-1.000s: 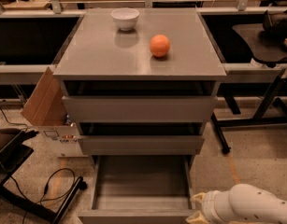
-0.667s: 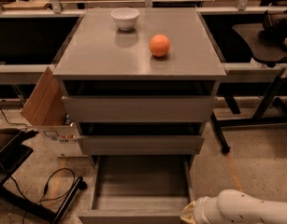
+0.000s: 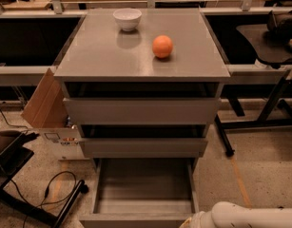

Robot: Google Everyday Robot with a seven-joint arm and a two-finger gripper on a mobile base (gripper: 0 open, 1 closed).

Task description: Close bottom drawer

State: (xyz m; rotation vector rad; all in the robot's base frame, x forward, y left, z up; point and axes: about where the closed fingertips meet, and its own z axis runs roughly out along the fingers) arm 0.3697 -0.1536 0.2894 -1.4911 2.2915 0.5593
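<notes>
The hand (image 3: 195, 220) sits at the bottom edge of the frame, right of centre, on the end of a white arm (image 3: 255, 216) that enters from the lower right corner. Whether it is wide or narrow cannot be told. It lies at the right end of the front panel of the bottom drawer (image 3: 143, 189); contact cannot be confirmed. The drawer stands pulled out toward the bottom of the frame, grey interior exposed. Its front panel runs left to right along the bottom edge, and its side walls run top to bottom. Above it are the middle drawer (image 3: 143, 147) and the top drawer (image 3: 141, 110). The tabletop (image 3: 102, 56) carries a white bowl (image 3: 127, 19) and an orange (image 3: 162, 46), well apart. Bare floor (image 3: 250, 175) lies right of the drawer. A black cable (image 3: 45, 194) and a cardboard box (image 3: 43, 103) lie left.
</notes>
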